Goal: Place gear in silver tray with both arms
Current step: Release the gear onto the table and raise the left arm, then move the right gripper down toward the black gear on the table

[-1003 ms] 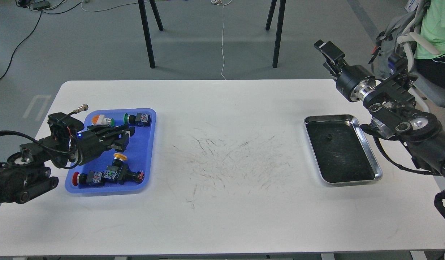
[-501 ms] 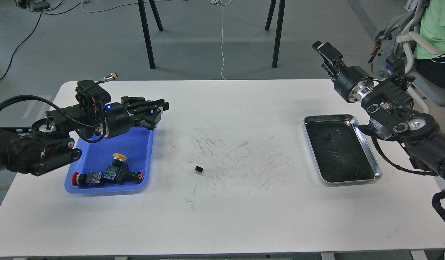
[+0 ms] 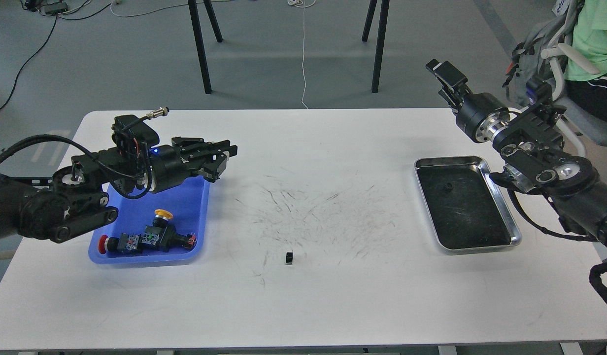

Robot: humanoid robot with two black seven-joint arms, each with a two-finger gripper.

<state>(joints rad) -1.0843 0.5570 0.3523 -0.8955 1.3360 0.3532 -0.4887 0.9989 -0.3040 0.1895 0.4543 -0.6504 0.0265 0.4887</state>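
Status: gear not yet in tray; pick-up and transfer remain.

The gear (image 3: 289,258) lies loose on the table (image 3: 303,305), between the blue tray (image 3: 195,197) and the silver tray (image 3: 500,204), gripped by neither arm. Left gripper (image 3: 223,154) hovers over the blue tray's edge, fingers apparently parted, empty. Right gripper (image 3: 444,75) is raised behind the silver tray; finger state cannot be determined.
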